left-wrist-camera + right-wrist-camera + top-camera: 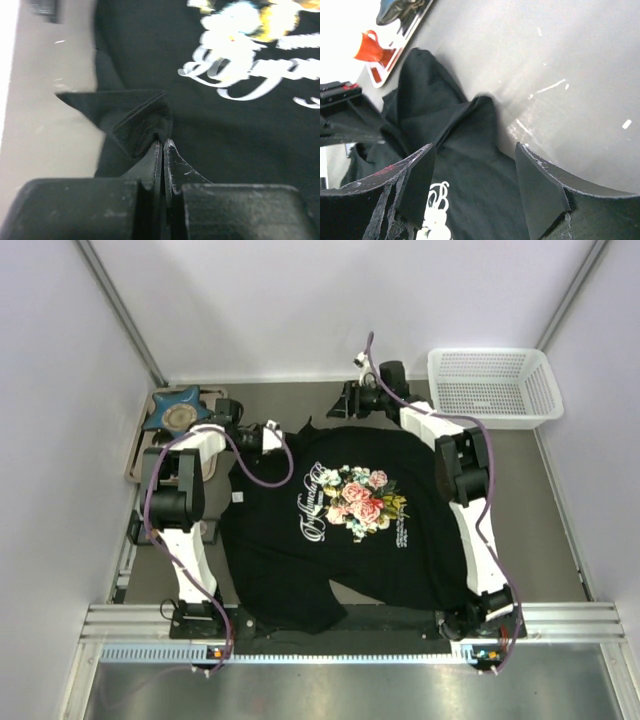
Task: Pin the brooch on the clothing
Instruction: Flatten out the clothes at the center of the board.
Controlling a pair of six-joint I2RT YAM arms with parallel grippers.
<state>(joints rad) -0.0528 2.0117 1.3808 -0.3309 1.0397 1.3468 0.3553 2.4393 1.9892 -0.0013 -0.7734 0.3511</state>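
Note:
The clothing (330, 530) is a black T-shirt with a pink-rose print, spread flat in the middle of the table. My left gripper (272, 436) is at its far-left shoulder, shut, with a raised fold of the black fabric (135, 125) pinched at its tips (164, 142). My right gripper (345, 400) hangs over the shirt's far edge. Its jaws (475, 146) stand open, with only the lying fabric (470, 190) below them. The white lettering (240, 80) shows beyond the left fingers. The brooch is not visible in any view.
A white mesh basket (490, 385) stands at the far right. A blue star-shaped dish (180, 408) sits on a tray (138, 455) at the far left, with a small red object (370, 47) beside it. Grey walls close in both sides.

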